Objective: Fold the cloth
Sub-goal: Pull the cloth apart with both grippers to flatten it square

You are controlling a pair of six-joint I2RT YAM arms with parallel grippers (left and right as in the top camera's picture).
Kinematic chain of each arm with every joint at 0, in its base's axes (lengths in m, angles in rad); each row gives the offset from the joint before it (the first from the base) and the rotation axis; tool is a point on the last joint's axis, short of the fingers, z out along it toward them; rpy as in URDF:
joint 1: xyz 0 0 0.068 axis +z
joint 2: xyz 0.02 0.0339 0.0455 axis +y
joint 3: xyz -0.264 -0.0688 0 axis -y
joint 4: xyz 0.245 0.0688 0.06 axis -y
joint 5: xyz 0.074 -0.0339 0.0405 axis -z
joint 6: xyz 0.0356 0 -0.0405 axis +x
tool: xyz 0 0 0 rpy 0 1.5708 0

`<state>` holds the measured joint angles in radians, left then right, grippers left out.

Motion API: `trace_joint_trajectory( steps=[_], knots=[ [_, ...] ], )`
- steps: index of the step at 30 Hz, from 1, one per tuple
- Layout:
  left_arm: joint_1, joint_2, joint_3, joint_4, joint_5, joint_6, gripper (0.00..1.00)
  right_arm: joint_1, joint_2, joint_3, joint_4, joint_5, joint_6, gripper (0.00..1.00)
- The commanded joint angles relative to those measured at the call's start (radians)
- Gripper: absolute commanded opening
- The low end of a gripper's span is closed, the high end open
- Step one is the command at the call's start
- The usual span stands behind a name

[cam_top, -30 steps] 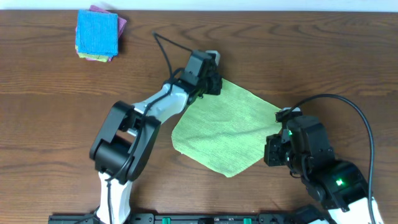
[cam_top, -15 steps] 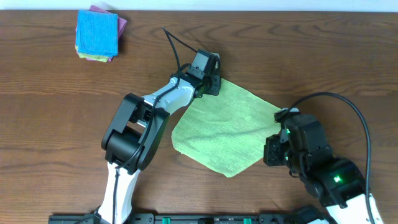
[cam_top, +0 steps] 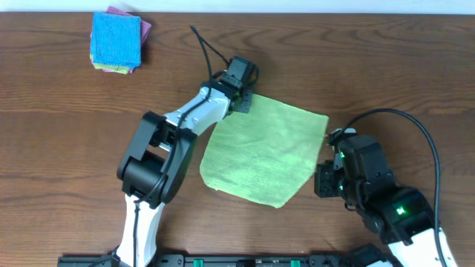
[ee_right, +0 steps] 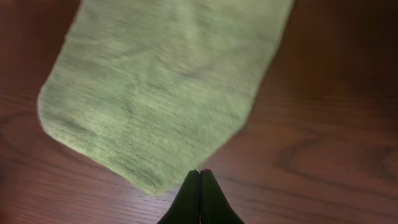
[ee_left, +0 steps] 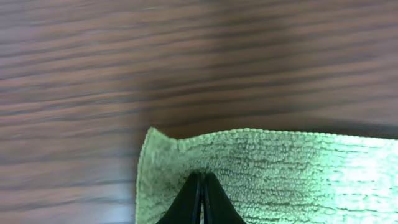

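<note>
Pressing on the cloth (cam_top: 260, 152) near its far-left corner, left gripper (ee_left: 200, 180) shut on top of it, sliding it round on the table; right gripper (ee_right: 200, 174) together, empty, just off the cloth's right edge.

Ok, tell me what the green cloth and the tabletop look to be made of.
The cloth: soft microfibre-like fabric with a matte finish. The left wrist view shows a fine nubby pile and a stitched, slightly wavy edge. The table: dark brown wood or wood-look laminate with a slight sheen. Long grain streaks run across it, but the pictures cannot show whether it is solid wood or veneer.
</note>
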<state>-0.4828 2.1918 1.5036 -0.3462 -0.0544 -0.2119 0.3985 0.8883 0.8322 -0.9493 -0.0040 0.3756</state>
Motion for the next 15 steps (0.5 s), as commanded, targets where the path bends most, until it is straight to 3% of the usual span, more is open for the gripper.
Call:
trace_joint_trajectory(
  steps=[1,15],
  knots=[
    [0.070,0.045,-0.029,-0.050,-0.083,0.002,0.05,0.006,0.031,0.016,0.002,0.026,0.013,0.02],
    [0.118,0.045,-0.029,-0.123,-0.096,-0.005,0.06,0.009,0.276,0.015,0.003,-0.034,-0.065,0.01]
  ],
)
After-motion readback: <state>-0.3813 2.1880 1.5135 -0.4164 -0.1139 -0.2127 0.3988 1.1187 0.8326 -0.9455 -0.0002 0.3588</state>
